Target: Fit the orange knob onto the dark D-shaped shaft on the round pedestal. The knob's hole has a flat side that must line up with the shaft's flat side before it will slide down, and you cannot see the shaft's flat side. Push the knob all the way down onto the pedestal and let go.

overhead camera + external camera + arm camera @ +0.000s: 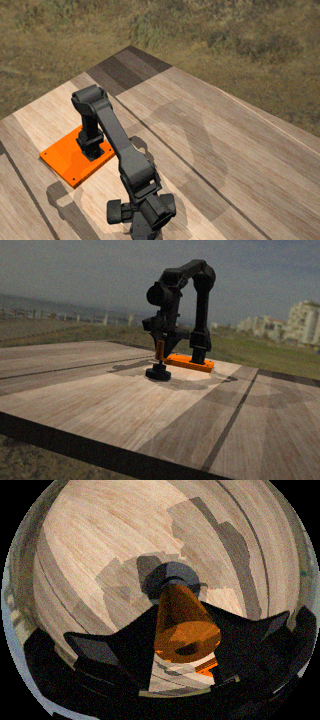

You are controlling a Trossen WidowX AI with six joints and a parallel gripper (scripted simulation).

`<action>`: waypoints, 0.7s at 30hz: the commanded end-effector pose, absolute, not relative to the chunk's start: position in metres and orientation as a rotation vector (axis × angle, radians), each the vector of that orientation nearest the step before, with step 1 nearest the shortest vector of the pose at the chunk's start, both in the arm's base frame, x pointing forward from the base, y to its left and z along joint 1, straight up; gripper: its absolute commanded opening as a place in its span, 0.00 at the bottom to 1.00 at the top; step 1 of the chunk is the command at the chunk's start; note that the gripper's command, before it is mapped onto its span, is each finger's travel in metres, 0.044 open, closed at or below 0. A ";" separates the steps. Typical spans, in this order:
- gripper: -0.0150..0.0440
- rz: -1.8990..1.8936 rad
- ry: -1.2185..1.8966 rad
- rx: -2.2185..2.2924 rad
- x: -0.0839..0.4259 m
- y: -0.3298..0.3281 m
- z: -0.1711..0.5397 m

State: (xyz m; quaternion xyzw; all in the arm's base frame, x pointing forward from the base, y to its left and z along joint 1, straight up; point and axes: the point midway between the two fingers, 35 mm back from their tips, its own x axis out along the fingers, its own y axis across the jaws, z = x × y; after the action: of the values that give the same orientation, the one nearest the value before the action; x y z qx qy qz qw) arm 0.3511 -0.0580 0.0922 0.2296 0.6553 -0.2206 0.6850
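The orange knob [159, 351] [182, 615] is a tall cylinder, held over the dark round pedestal [158, 374] [184, 572]. In the exterior view it leans slightly, and its lower end sits at the top of the thin dark shaft [161, 362], a little to the shaft's left. A short length of shaft shows between knob and pedestal, so the knob is not down on the pedestal. My gripper [160, 353] [178, 607] is shut on the knob, one finger on each side. Whether the shaft tip is inside the hole cannot be seen. The top view hides the knob behind the arm.
The arm stands on an orange base plate [59, 157] [180, 362] [206, 669] behind the pedestal in the exterior view. The wooden table [232, 155] [116, 405] carries shadows of the arm. Its near edge shows in the exterior view.
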 end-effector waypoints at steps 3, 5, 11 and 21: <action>0.25 -0.497 1.470 0.518 0.350 -0.058 0.092; 0.25 -0.497 1.470 0.518 0.351 -0.058 0.091; 0.25 -0.497 1.470 0.518 0.351 -0.058 0.094; 0.25 -0.647 1.427 0.675 0.354 -0.058 0.098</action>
State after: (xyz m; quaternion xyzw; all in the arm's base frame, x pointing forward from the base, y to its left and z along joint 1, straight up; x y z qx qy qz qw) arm 0.3508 -0.0580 0.0953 0.2722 0.6429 -0.2630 0.6658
